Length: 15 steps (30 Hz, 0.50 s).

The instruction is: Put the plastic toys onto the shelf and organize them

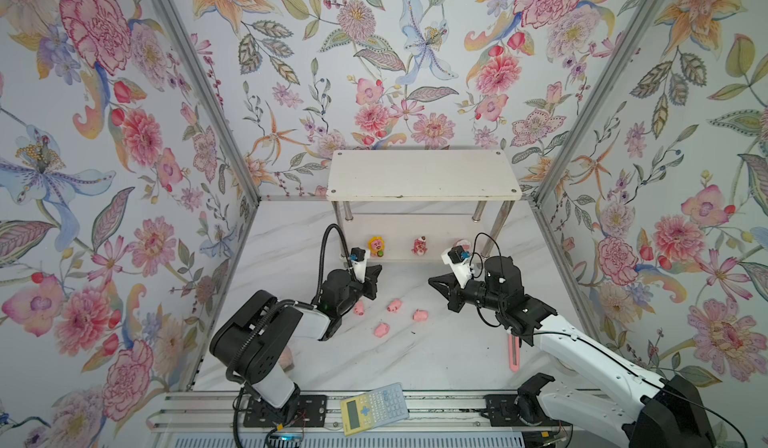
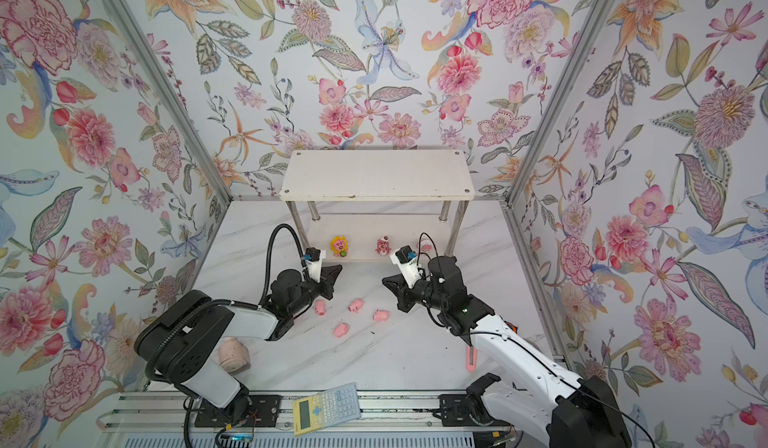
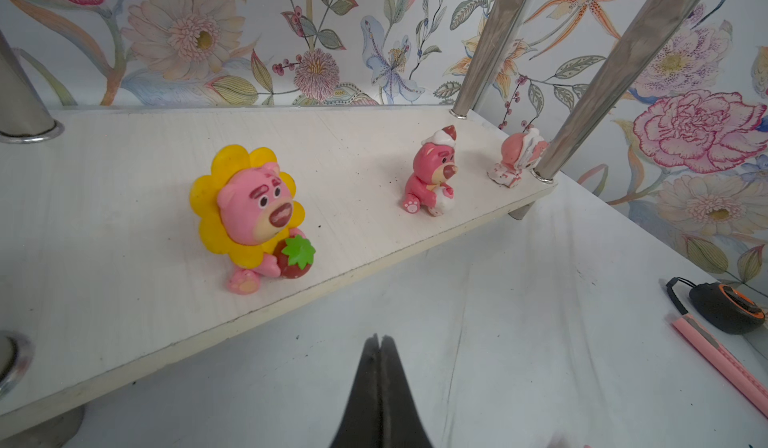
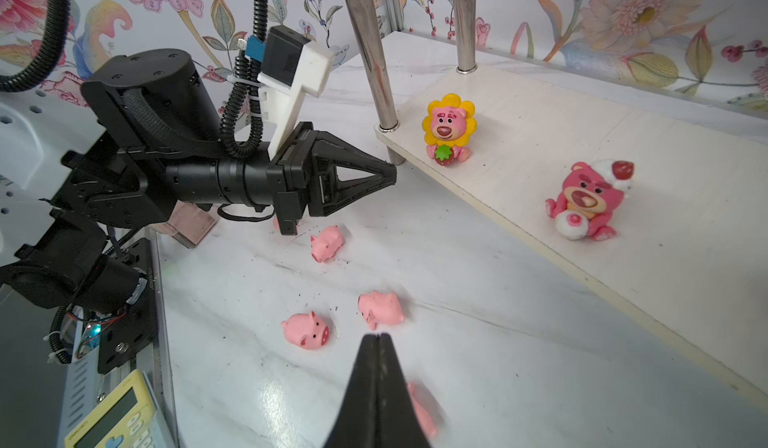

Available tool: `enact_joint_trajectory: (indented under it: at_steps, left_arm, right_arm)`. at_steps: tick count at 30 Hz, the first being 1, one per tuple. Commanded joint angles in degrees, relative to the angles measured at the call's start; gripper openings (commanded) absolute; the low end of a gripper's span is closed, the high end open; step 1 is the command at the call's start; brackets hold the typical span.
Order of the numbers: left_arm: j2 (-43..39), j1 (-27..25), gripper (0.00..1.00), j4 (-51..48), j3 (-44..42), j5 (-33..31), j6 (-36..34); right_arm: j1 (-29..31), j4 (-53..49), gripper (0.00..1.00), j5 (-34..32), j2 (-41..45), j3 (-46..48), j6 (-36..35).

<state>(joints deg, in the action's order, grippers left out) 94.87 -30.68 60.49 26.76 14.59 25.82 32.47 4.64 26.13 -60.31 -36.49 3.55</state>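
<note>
The left wrist view and the top right external view show the black tape measure (image 3: 725, 306). Left gripper (image 3: 380, 338) and right gripper (image 4: 378, 337): jaws pressed together, empty.

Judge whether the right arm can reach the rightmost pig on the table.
Probably yes: the pig lies on bare tabletop close to the right arm's shut fingers, nothing between them; they must open first.

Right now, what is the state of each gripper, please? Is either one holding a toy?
The left gripper is closed, with nothing between its jaws.
The right gripper is closed, with nothing between its jaws.
</note>
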Motion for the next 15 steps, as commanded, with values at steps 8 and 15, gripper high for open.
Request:
enact_joint_trajectory:
  at_steps: [8, 15]
  left_arm:
    - [5.01, 1.39, 0.0, 3.61, 3.36, -5.86, 1.08]
    - [8.48, 2.44, 0.0, 5.11, 5.07, -6.59, 1.7]
  right_arm:
    - [-0.55, 1.52, 0.0, 0.15, -0.24, 1.24, 1.06]
    - [-0.61, 1.69, 0.0, 0.2, -0.68, 1.36, 1.08]
